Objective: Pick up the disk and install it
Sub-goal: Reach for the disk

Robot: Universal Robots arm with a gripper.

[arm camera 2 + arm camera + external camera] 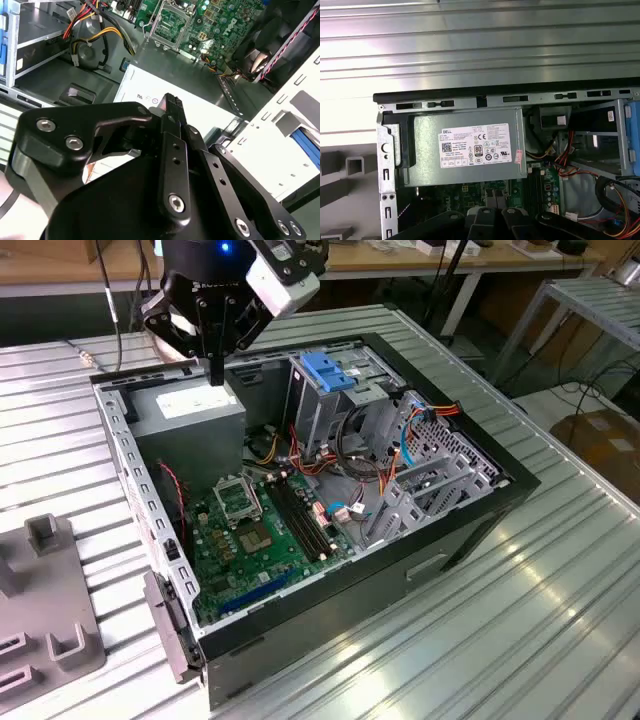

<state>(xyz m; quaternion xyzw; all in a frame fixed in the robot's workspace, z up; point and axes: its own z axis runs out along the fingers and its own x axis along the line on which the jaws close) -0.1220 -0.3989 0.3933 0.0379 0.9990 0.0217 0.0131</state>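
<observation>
Ribbed metal desk [560, 570] carries an open computer case [450, 540], with workbenches behind. At the upper left of the exterior view the pincer [215, 377] hangs just above the grey power supply [190, 410], jaws closed narrow and holding nothing. Where the disk lies I cannot tell, so its bearing and long axis stay open. The blue bracket [325, 370] atop the drive cage [308, 415] is not it.

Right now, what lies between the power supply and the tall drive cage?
Loose yellow and red cables lie between them, seen in the exterior view.
</observation>
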